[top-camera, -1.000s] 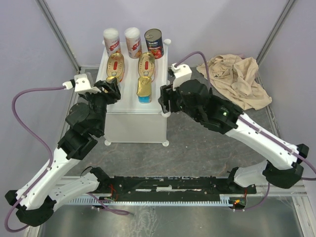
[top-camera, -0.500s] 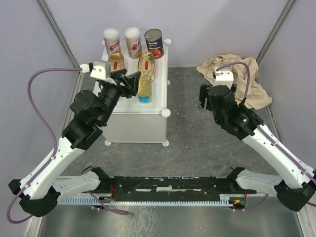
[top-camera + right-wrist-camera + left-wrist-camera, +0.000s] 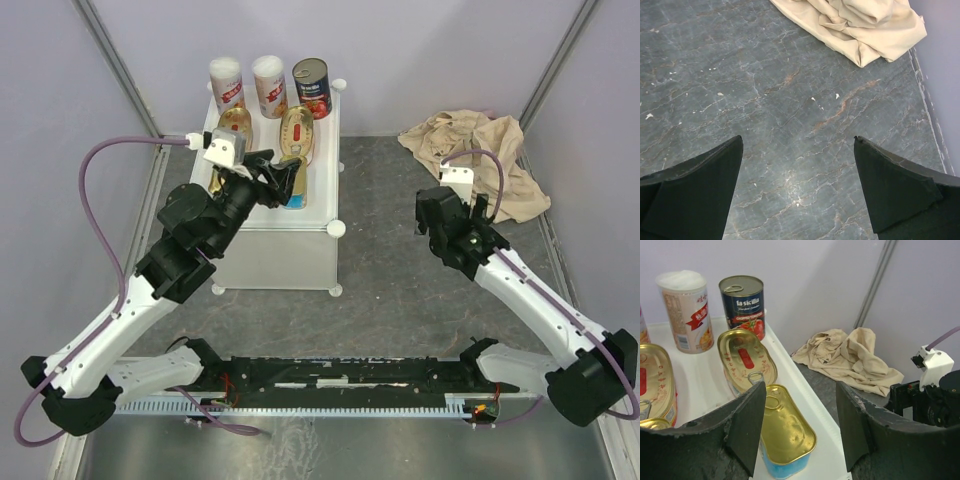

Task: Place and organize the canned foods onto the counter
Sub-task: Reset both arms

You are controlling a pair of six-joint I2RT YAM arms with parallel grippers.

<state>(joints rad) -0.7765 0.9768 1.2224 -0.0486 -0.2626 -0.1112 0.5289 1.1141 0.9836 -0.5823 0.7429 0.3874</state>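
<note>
Now the white counter [image 3: 275, 250] stands on the grey table [image 3: 400, 290], toward the far left side. All the cans that show sit on its flat top.

At the back, three round cans stand up in a row. A white-and-red can [image 3: 228, 84] is on the left, a second white-and-red can [image 3: 269, 85] is in the middle, and a dark can [image 3: 311, 87] with a red label is on the right. Just in front of them two long flat tins lie side by side, the left flat tin [image 3: 236, 125] and the right flat tin [image 3: 297, 130]. A gold tin [image 3: 787, 425] with a blue side lies flat, close up to the near end of the right flat tin. A small bit of another gold tin [image 3: 654, 424] shows in front of the left flat tin. A black finger hides most of it.

The left gripper [image 3: 799, 405] hangs over the gold tin with the blue side. Its two fingers are apart, and the tin shows in the gap between them. The gripper is not squeezing anything.

The right gripper [image 3: 797, 165] is well away from the counter, over the bare table on the right. Its fingers are spread wide and it is not holding anything.

A beige cloth [image 3: 475, 150] lies crumpled in the far right corner, near the right gripper but not touching it.
</note>
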